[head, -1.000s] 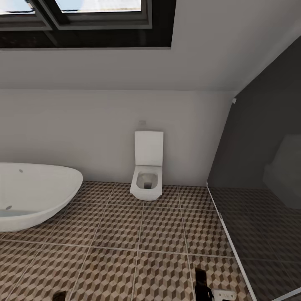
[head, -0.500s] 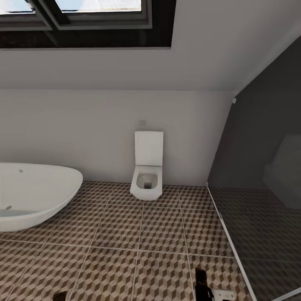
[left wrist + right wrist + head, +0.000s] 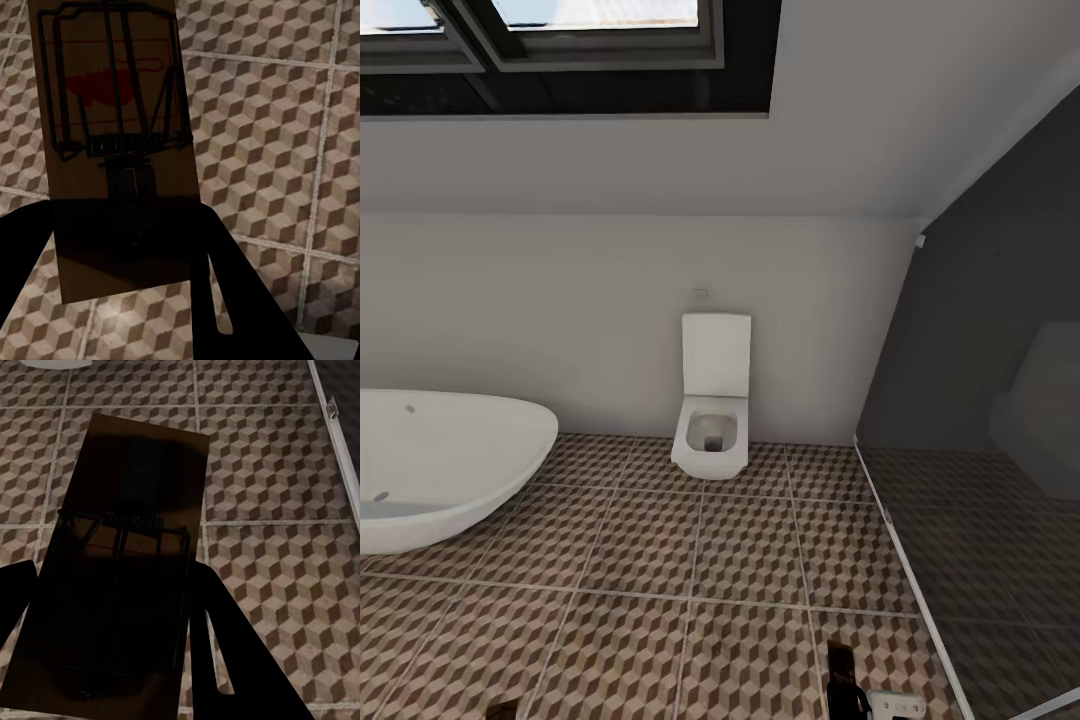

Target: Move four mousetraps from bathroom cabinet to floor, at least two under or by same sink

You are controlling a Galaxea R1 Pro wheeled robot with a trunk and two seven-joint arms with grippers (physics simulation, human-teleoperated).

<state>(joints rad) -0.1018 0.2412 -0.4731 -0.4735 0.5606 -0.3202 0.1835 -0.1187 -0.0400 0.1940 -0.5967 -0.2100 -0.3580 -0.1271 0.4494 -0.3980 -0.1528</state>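
Note:
In the left wrist view a tan mousetrap (image 3: 112,142) with a dark wire frame and a red spot sits between the dark fingers of my left gripper (image 3: 127,289), which is shut on its near end above the bathroom floor (image 3: 277,142). My right gripper (image 3: 112,660) is likewise shut on a second, shadowed mousetrap (image 3: 124,547) over the cube-patterned floor (image 3: 262,495). In the head view the right gripper (image 3: 845,685) pokes up at the bottom edge. The cabinet and the sink are out of view.
A white oval bathtub (image 3: 440,465) stands at the left and a square white toilet (image 3: 712,410) against the far wall. A dark glass partition (image 3: 980,440) with a white floor track (image 3: 905,560) closes the right side. Open tiled floor (image 3: 690,570) lies between them.
The dark tip of my left arm has sunk slightly at the head view's bottom edge. Everything else stands as before.

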